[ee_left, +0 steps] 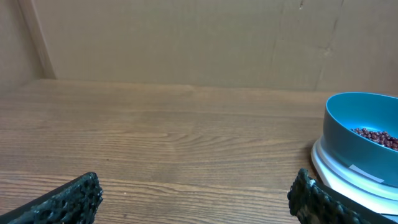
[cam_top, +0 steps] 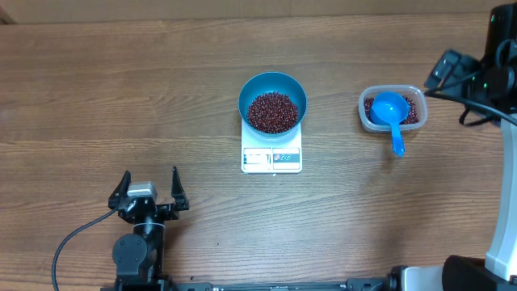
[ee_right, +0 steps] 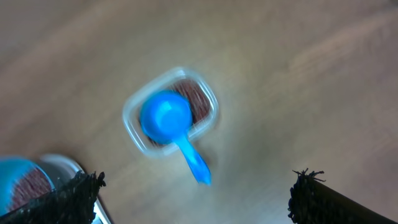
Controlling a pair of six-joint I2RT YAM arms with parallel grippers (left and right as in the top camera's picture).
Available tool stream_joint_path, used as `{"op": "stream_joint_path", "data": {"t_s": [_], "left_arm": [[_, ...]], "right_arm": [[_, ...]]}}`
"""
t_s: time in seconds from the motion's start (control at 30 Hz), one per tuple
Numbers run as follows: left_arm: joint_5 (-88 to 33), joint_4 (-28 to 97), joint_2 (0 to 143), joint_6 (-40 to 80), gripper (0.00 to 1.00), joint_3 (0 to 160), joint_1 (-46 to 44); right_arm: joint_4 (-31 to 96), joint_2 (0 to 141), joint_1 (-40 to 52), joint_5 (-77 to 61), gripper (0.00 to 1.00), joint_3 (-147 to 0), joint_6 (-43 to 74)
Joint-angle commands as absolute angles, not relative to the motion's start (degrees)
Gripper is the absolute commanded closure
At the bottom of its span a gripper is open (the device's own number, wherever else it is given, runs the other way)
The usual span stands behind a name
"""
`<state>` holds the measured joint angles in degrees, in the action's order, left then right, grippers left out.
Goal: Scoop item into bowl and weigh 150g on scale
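Released and empty, left pincer and right pincer stand clear; beans sit in the bowl on the scale, so best take the scoop by its handle from the tub and top up sparingly.

Here's the surface: brown wood, the grain running left to right, filling the overhead view from edge to edge. Two things sit directly on it. Near the middle is the white scale, square to the grain, its display strip turned toward the near edge. Off to its right and well apart is the clear tub, flat on the wood and about level with the scale's far half. In the left wrist view, the scale's white rim meets the wood at the far right. The right wrist view is blurred, but the tub reads as flat on the wood there too.
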<state>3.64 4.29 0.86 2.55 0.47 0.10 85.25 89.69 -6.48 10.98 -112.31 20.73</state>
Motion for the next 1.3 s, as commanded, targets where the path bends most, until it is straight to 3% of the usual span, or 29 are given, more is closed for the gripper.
{"op": "stream_joint_path", "data": {"t_s": [0.0,0.37,0.53,0.97,1.27], "left_arm": [[3.14,4.14,0.25,1.26,0.01,0.27,0.36],[3.14,4.14,0.25,1.26,0.00,0.27,0.36],[3.14,4.14,0.25,1.26,0.00,0.27,0.36],[3.11,4.14,0.25,1.26,0.00,0.27,0.36],[3.14,4.16,0.25,1.26,0.00,0.27,0.36]], "right_arm": [[80.90,89.23,-6.44,12.14,0.00,-112.46,20.51],[59.96,80.60,-6.37,10.24,0.00,-101.95,20.97],[45.17,71.26,-6.37,10.20,0.00,-86.35,21.21],[-8.95,42.76,-6.37,2.04,0.00,-32.49,21.15],[-27.18,30.02,-6.37,0.91,0.00,-7.55,21.10]]}}
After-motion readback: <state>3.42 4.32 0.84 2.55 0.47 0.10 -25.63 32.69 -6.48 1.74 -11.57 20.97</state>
